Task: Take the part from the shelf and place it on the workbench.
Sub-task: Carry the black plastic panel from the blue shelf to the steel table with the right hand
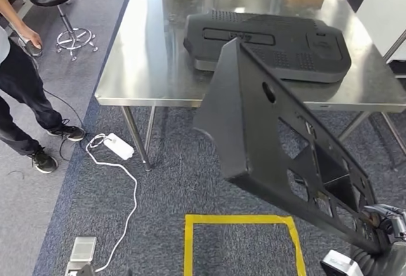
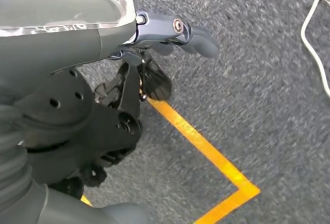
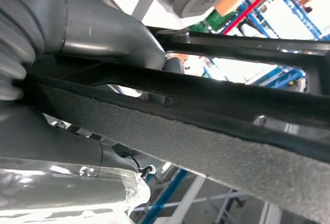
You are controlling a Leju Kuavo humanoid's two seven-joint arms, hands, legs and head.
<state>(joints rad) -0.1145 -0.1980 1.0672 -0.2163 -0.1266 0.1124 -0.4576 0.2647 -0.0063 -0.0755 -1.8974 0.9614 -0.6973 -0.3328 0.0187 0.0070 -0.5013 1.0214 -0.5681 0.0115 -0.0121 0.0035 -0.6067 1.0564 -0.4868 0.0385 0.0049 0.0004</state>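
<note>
Grey carpet fronted the steel surface; the right hand gripped the part short of its near edge, risking collision with the moulded panel there.

The table was brushed metal, smooth and dully reflective. The part held in the right hand was matt black plastic with a finely grained face, like the black panel lying on the table. The floor was rough blue-grey carpet, marked with glossy yellow tape.
</note>
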